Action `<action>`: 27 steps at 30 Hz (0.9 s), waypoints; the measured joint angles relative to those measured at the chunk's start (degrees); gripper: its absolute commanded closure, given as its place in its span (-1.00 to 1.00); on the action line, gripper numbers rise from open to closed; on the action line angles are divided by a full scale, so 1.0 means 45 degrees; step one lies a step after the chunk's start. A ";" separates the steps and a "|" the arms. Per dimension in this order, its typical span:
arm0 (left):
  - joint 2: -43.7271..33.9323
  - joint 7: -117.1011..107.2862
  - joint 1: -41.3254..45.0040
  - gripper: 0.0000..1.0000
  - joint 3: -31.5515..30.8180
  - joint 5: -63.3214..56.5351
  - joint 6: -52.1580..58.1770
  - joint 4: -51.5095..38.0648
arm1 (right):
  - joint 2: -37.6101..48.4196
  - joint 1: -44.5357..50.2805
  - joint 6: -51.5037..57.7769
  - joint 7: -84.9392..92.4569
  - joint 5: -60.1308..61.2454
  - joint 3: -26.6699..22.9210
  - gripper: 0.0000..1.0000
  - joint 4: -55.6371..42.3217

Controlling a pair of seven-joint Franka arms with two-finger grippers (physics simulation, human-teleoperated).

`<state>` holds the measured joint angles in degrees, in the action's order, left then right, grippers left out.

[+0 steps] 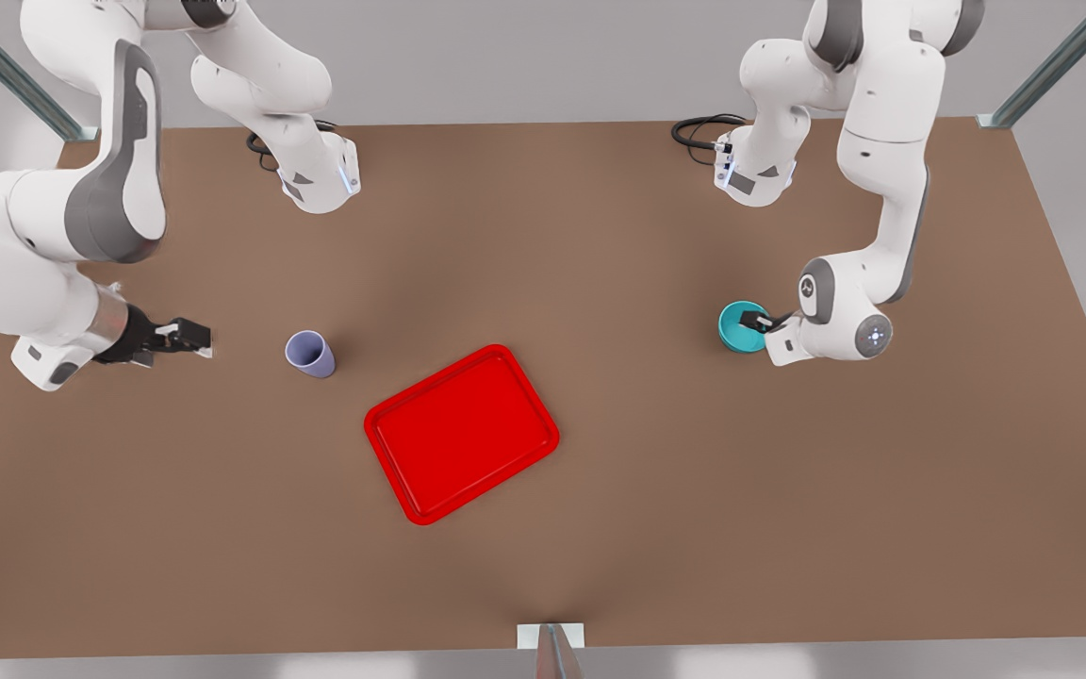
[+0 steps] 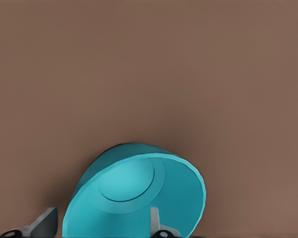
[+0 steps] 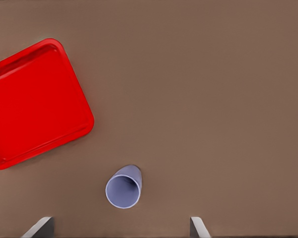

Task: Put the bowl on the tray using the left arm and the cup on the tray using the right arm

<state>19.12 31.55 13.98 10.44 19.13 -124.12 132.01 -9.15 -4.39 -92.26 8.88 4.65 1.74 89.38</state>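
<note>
okay, calling it as i see it: nothing is on the tray (image 1: 461, 434) yet. it sits bare in the middle of the table (image 1: 600, 245), so both placements are left to do.

my left gripper (image 1: 762, 323) is down at the bowl (image 1: 739, 325), on the front view's right. in the left wrist view one finger (image 2: 155, 220) is inside the bowl (image 2: 139, 193) and the other outside, straddling the wall. whether they're pinched on the wall or a touch apart, i can't tell. the bowl looks to be resting on the table, well apart from the tray. so i judge this arm is at the grasp step, with lift and carry to come.

my right gripper (image 1: 187, 337) is on the front view's left, near the cup (image 1: 310, 354) but not touching it. in the right wrist view the fingers stand wide apart with the cup (image 3: 123, 187) ahead between their lines, standing on the table, the tray (image 3: 35, 101) a short way beyond it. this arm has the approach to finish, then grasp, lift and place.

overall, early days: one grasp about set up, one not begun.
</note>
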 measured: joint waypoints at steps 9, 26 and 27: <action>0.0403 0.0236 0.0000 0.57 -0.0133 0.0032 -0.0523 -0.0112 | -0.1058 0.0149 0.0278 -0.1700 -0.0151 0.0003 -1.00 -0.0840; 0.6274 -1.7048 0.3635 0.57 -0.1993 -0.0997 0.3077 -1.4342 | -0.0720 0.0193 0.0346 -0.2480 -0.0331 0.0120 -1.00 -0.0213; 0.6388 -1.7944 0.3936 0.57 -0.1972 -0.0750 0.3053 -1.4643 | -0.0720 0.0193 0.0363 -0.2480 -0.0331 0.0120 -1.00 -0.0224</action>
<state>47.87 -49.19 31.69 1.57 15.75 -110.38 66.12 -12.40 -3.52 -90.62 -2.29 3.16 2.28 88.37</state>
